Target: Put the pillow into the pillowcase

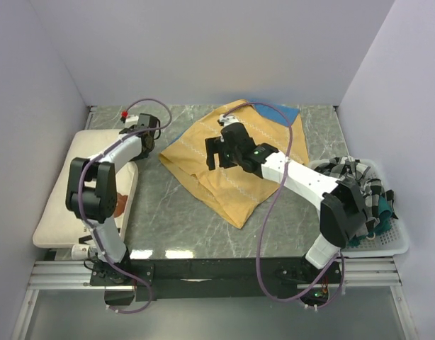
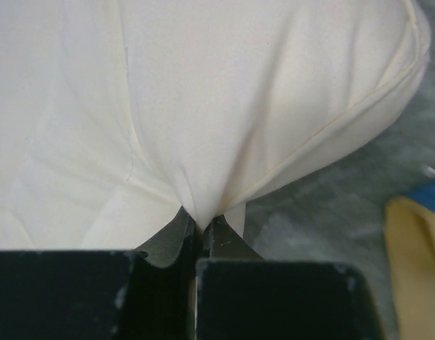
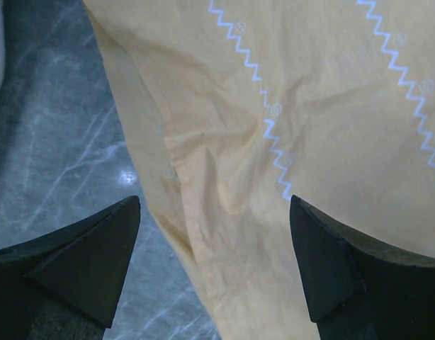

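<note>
Pillow (image 1: 54, 205), seen from above, lies at the left edge of the table (image 1: 203, 227); pillowcase (image 1: 232, 191) is spread mid-table, mustard side up. Left wrist: left gripper (image 2: 202, 227) is closed, pinching a fold of the pillow. Right wrist: right gripper (image 3: 215, 205) hovers wide open over the pillowcase, holding nothing (tiny circled marks beside its zigzags are unreadable).

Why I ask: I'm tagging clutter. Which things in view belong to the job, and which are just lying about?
Job: pillow, pillowcase, left fingers pinching the pillow, right fingers open over the pillowcase.
Lying about: checked cloth, white basket holding it.
</note>
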`<state>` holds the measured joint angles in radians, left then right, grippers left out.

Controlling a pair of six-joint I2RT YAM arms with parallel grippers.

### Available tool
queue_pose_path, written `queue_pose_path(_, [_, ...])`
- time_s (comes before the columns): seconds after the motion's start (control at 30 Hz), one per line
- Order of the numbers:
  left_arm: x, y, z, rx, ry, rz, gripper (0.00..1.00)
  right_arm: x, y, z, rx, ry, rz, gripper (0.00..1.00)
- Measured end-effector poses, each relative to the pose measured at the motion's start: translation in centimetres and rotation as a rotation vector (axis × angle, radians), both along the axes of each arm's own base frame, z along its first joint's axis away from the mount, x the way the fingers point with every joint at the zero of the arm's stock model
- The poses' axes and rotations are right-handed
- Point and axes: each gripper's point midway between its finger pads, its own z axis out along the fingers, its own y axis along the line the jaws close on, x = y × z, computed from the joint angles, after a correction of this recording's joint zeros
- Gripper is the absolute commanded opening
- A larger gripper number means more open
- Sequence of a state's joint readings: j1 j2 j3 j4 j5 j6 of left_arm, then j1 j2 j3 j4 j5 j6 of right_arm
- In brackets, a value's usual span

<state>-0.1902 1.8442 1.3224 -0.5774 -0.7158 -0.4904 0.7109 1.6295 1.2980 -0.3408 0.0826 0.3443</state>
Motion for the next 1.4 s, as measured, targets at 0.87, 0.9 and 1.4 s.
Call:
queue_pose_path(0.87, [-10.1, -8.7, 13.9, -0.542, -0.389, -0.311, 0.01, 0.4, 6.1, -10.9, -0.281, 0.108, 0.332, 0.79])
queue_pose_path(0.9, [-10.3, -8.8, 14.1, -0.549, -0.396, -0.316, 0.01, 0.7, 6.2, -11.0, -0.29, 0.108, 0.326, 0.78])
queue_pose_path(1.4, [-12.7, -10.2, 14.5, -0.628, -0.382, -0.405, 0.01, 3.1, 7.7, -10.2, -0.319, 0.085, 0.315, 0.65])
